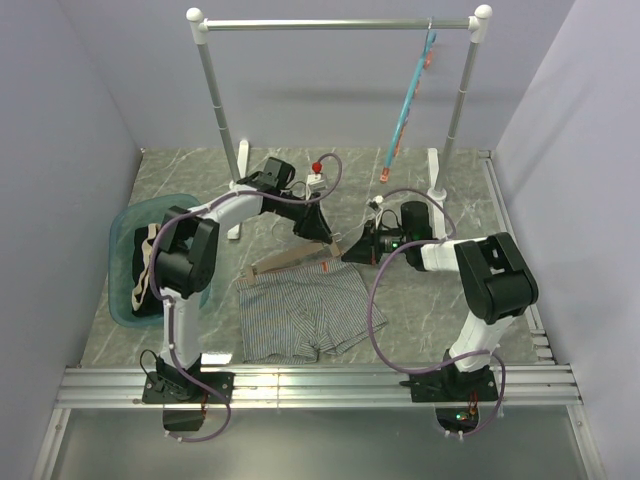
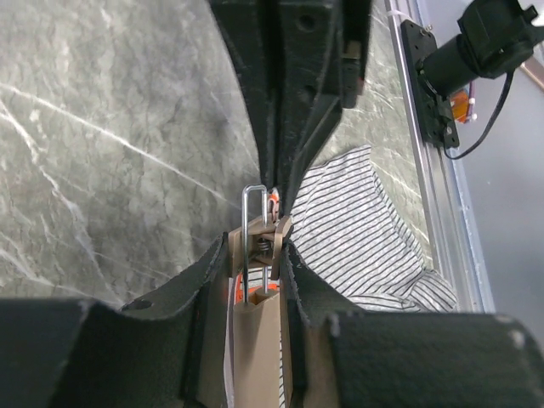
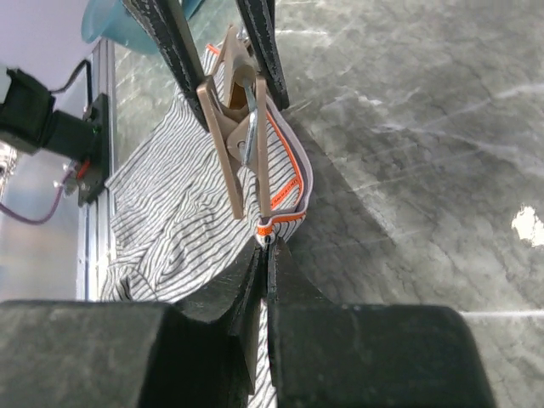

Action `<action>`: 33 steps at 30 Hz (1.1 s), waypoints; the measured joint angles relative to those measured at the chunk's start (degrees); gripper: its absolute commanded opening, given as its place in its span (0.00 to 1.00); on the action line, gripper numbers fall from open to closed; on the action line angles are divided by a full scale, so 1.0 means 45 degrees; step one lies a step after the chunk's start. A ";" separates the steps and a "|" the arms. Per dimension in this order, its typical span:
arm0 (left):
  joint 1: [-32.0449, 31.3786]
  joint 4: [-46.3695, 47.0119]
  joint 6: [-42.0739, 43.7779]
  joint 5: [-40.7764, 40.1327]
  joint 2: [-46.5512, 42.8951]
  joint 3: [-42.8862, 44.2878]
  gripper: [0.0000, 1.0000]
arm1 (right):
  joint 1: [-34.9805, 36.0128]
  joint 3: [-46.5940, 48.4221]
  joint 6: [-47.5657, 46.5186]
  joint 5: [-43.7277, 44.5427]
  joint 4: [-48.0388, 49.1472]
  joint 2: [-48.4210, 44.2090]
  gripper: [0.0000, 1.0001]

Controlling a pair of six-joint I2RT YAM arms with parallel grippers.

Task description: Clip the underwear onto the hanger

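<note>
Well, underwear between right fingers.

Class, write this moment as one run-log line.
stage: clipping | left gripper: jaws squeezing hanger clip | right gripper: jaws shut on underwear waistband beside clip | clipped: cannot tell

rack at the back of the grey marble table, teal hanger dangling off its bar on the right, teal tub on the left with dark and cream clothes inside
</note>
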 measured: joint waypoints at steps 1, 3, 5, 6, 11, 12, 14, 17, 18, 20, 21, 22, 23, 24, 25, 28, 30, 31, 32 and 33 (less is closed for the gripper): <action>0.0005 0.0010 0.0117 0.0034 -0.0097 -0.0083 0.00 | 0.0000 0.0112 -0.0233 -0.0112 -0.0209 -0.0010 0.00; 0.0010 0.0024 0.0500 0.0117 -0.0355 -0.0253 0.00 | 0.0000 0.0350 -0.0850 -0.0316 -0.0792 -0.0078 0.00; 0.0010 0.0257 0.0617 0.0136 -0.0641 -0.0505 0.00 | 0.0000 0.0534 -0.1481 -0.0471 -0.1302 -0.0175 0.00; 0.0010 0.0461 0.0627 0.0131 -0.0801 -0.0670 0.00 | 0.0005 0.0636 -0.1846 -0.0578 -0.1651 -0.0248 0.00; 0.0010 0.1287 0.0845 0.0136 -0.1593 -0.1467 0.00 | 0.0083 0.1069 -0.3813 -0.0899 -0.3147 -0.0563 0.00; 0.0010 0.1375 0.0903 0.0136 -0.1690 -0.1525 0.00 | 0.0112 0.1088 -0.4182 -0.0923 -0.3356 -0.0646 0.00; 0.0010 0.1540 0.1035 0.0131 -0.1831 -0.1617 0.00 | 0.0160 0.1088 -0.4799 -0.0991 -0.3769 -0.0831 0.00; 0.0010 0.1647 0.1399 0.0121 -0.2113 -0.1851 0.00 | 0.0223 0.1088 -0.5712 -0.1005 -0.4284 -0.1083 0.00; 0.0010 0.1661 0.1554 0.0126 -0.2225 -0.1948 0.00 | 0.0248 0.1088 -0.5979 -0.1005 -0.4435 -0.1156 0.00; 0.0010 0.1656 0.1904 0.0121 -0.2438 -0.2103 0.00 | 0.0311 0.1083 -0.6518 -0.1001 -0.4716 -0.1341 0.00; 0.0010 0.1651 0.2079 0.0117 -0.2506 -0.2123 0.00 | 0.0355 0.1054 -0.6737 -0.0991 -0.4789 -0.1433 0.00; 0.0010 0.1588 0.2322 0.0117 -0.2550 -0.2123 0.00 | 0.0384 0.1030 -0.6921 -0.0991 -0.4833 -0.1515 0.00; -0.0005 0.1486 0.2671 0.0112 -0.2584 -0.2123 0.00 | 0.0413 0.1001 -0.7082 -0.0986 -0.4877 -0.1603 0.00; -0.0034 0.1316 0.3050 0.0097 -0.2623 -0.2127 0.00 | 0.0437 0.0962 -0.7227 -0.0981 -0.4872 -0.1685 0.00; -0.0053 0.1175 0.3410 0.0073 -0.2676 -0.2161 0.00 | 0.0442 0.0923 -0.7329 -0.0976 -0.4881 -0.1768 0.00; -0.0180 0.0957 0.4294 -0.0078 -0.3055 -0.2594 0.00 | 0.0491 0.0680 -0.7597 -0.0884 -0.4833 -0.2166 0.00; -0.0287 0.1001 0.4658 -0.0189 -0.3390 -0.2948 0.00 | 0.0529 0.0491 -0.7679 -0.0831 -0.4794 -0.2477 0.00; -0.0321 0.1015 0.4789 -0.0223 -0.3526 -0.3089 0.00 | 0.0568 0.0432 -0.7703 -0.0816 -0.4765 -0.2608 0.00; -0.0364 0.1020 0.4935 -0.0233 -0.3648 -0.3225 0.00 | 0.0593 0.0389 -0.7703 -0.0787 -0.4702 -0.2730 0.00; -0.0408 0.1049 0.5095 -0.0253 -0.3759 -0.3351 0.00 | 0.0612 0.0350 -0.7713 -0.0767 -0.4653 -0.2851 0.00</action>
